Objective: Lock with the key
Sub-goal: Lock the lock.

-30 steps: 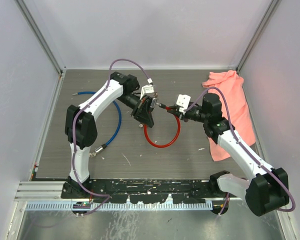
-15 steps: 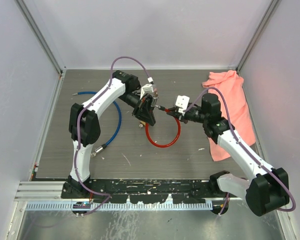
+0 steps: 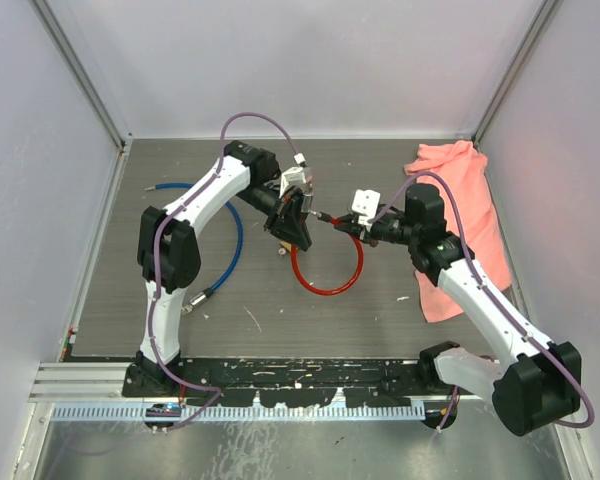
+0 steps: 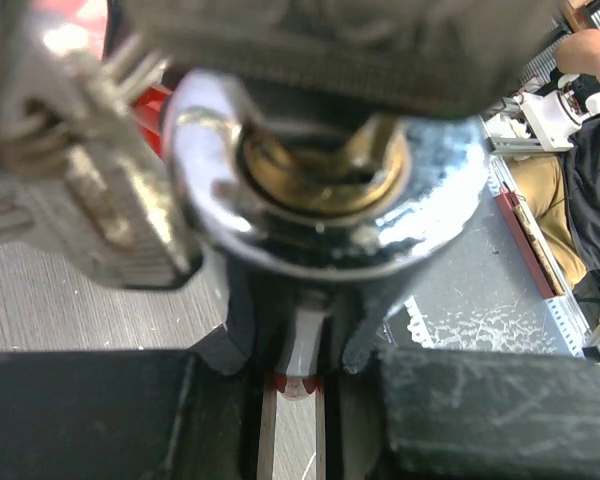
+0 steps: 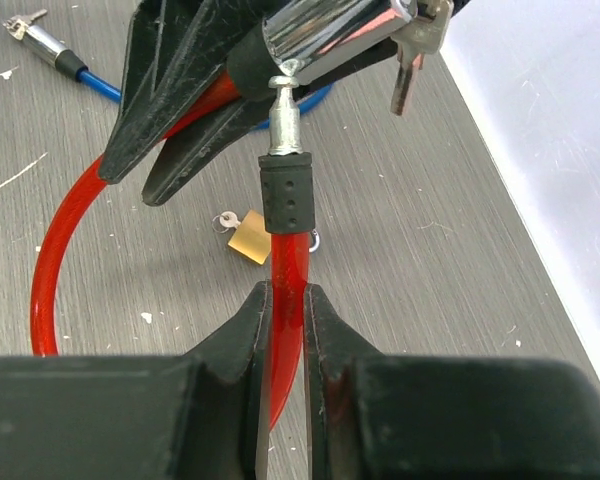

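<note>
Black fingers (image 5: 246, 328) of the right gripper (image 5: 285, 300) pinch the red plastic-coated cable lock (image 5: 288, 262) just below its ribbed black collar (image 5: 285, 195). They aim the steel pin (image 5: 283, 108) at the side of the chrome barrel (image 5: 330, 35), its tip touching or barely inside. The left gripper (image 3: 295, 222) is clamped on the cable's other end behind that barrel, where silver keys (image 5: 415, 50) dangle. Both arms reach in over mid-table, wrists facing each other, the lock held in the air between them. Seating the pin appears to be the step in hand. Next comes a straight push home, then a key turn, though whether a key sits in the brass keyway (image 4: 320, 170) cannot be told. Below lie a small brass padlock (image 5: 248, 238), a blue cable (image 5: 92, 83) and a pink cloth (image 3: 470, 200).
</note>
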Robot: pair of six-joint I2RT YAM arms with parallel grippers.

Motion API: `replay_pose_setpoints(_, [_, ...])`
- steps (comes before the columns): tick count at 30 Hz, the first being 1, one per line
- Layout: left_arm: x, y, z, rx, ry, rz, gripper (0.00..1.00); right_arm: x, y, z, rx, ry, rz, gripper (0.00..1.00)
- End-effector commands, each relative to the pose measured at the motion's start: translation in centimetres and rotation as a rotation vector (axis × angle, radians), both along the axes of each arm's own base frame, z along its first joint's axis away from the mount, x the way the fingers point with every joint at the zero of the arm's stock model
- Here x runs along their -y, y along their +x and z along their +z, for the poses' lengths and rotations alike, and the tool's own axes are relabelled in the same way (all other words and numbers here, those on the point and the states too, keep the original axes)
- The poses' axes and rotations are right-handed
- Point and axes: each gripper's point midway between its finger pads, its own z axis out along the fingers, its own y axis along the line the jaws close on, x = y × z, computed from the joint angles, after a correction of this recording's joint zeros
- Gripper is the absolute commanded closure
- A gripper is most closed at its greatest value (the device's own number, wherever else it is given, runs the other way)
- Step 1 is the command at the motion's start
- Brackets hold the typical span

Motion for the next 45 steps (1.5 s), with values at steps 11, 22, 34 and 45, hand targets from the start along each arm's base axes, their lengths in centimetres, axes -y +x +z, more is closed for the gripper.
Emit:
replay_pose_setpoints(11, [-0.4,-4.3,4.9,-0.11,-0.012,-0.024,1.0,-1.0,-1.5,5.4,0.166,0.032,0.086,0.99])
replay_pose_setpoints(22, [-1.6,-5.7,6.7,-0.103,-0.086,-0.001,1.0,0.7,-2.1,5.8,0.178,0.016,0.085,0.99])
replay_pose_setpoints(34, [-0.7,-8.2,6.4,-0.152,-0.06,-0.059,1.0,-0.8,-3.4,8.6,0.253,0.038,0.177,0.99])
replay_pose_setpoints(45, [-0.5,-8.6,6.9,-0.144,-0.067,-0.072,1.0,-1.0,-4.2,7.8,0.261,0.008,0.202,0.99])
